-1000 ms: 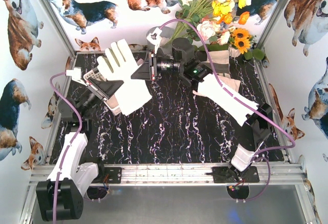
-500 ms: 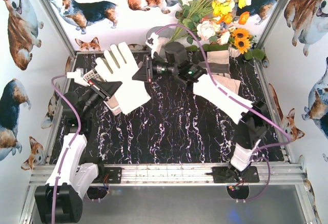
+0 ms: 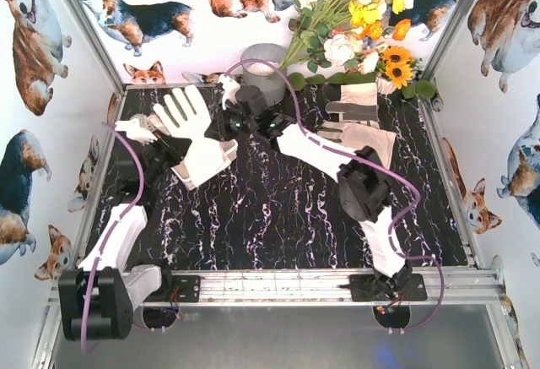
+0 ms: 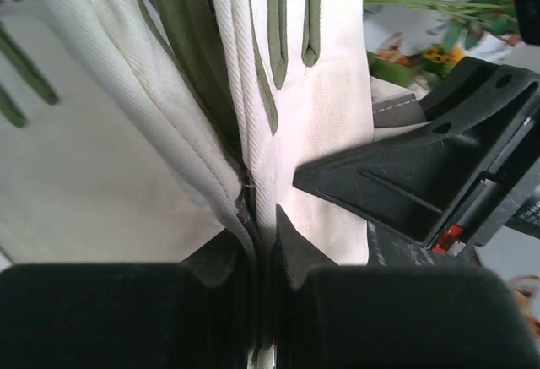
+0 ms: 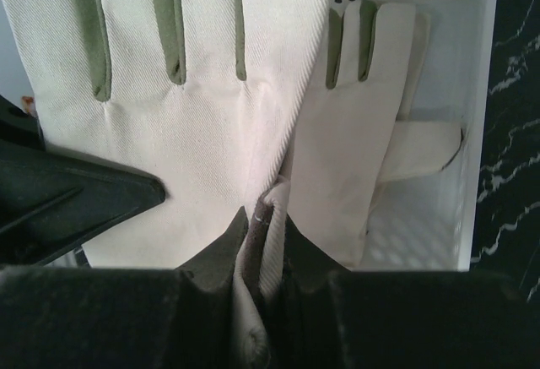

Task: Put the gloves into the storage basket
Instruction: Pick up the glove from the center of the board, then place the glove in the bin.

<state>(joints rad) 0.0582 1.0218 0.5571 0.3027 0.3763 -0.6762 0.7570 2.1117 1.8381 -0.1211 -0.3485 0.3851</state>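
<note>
Both grippers are shut on one cream-white glove (image 3: pixel 192 126) with grey finger patches and hold it spread over the white storage basket (image 3: pixel 140 124) at the back left. My left gripper (image 3: pixel 167 141) pinches its left edge, seen close in the left wrist view (image 4: pixel 263 217). My right gripper (image 3: pixel 221 124) pinches its right edge (image 5: pixel 266 217). In the right wrist view the held glove (image 5: pixel 194 90) hangs over the basket (image 5: pixel 477 132), where another glove (image 5: pixel 371 141) lies flat. The top view shows little of the basket under the glove.
Two more gloves (image 3: pixel 354 103) (image 3: pixel 371 138) lie at the back right. A grey metal bucket (image 3: pixel 263 58) stands at the back middle next to a bunch of flowers (image 3: pixel 354 14). Frame rails edge the table.
Both arms carried the glove left and lower, over the basket. The right arm has stretched far to the left, uncovering the gloves at the back right.
</note>
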